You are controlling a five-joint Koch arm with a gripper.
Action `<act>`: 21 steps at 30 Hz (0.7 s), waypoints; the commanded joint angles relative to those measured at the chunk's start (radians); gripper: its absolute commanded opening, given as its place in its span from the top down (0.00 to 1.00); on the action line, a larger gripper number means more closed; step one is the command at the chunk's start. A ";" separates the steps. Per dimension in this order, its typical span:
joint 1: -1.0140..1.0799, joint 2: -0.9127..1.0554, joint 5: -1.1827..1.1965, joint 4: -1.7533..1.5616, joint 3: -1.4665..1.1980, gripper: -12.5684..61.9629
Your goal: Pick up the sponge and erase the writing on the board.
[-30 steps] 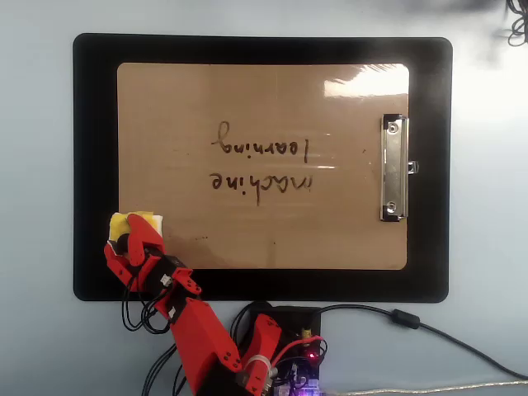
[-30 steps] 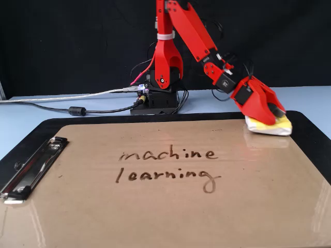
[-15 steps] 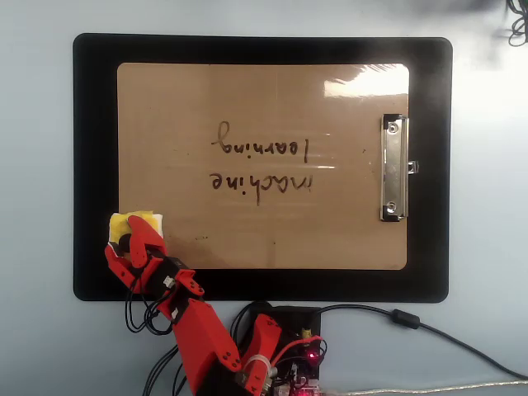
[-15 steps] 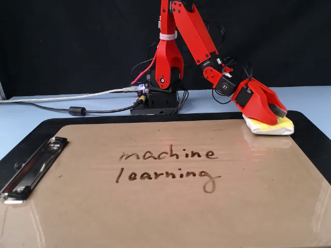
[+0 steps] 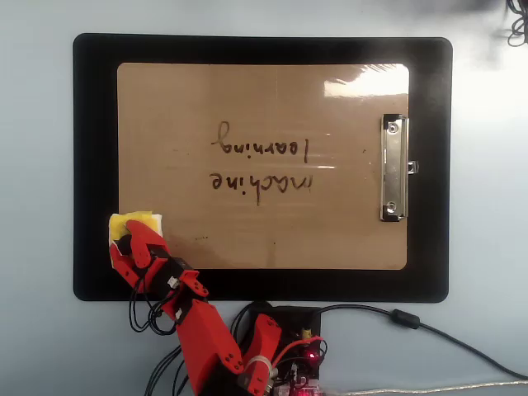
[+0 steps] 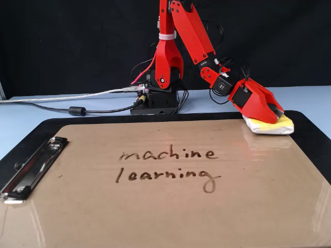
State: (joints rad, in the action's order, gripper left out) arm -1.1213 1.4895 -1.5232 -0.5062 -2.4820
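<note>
The sponge (image 6: 270,125), a small yellow block with a pale underside, lies at the board's (image 6: 170,206) corner nearest the arm, overlapping the black mat (image 5: 264,49). The red gripper (image 6: 276,114) covers its top; whether the jaws are apart or clamped there I cannot tell. The writing (image 5: 262,165) reads "machine learning" in thin dark cursive mid-board.

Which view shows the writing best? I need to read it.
The fixed view: there the writing stands upright and large, reading "machine learning". The overhead view shows the writing whole but upside down and smaller.
</note>
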 commanded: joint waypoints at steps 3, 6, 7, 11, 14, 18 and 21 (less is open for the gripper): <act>0.028 0.021 0.026 -0.006 -0.009 0.64; 0.041 0.031 0.038 -0.006 -0.014 0.79; 0.049 0.038 0.043 -0.006 -0.017 0.83; 0.083 0.057 0.048 -0.005 -0.026 0.89; 0.130 0.100 0.046 -0.006 -0.046 0.94; 0.186 0.187 0.040 -0.003 -0.114 0.94; 0.225 0.258 0.034 0.003 -0.175 0.94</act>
State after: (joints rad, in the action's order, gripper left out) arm -0.9035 1.7073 -1.4864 -0.4863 -2.6645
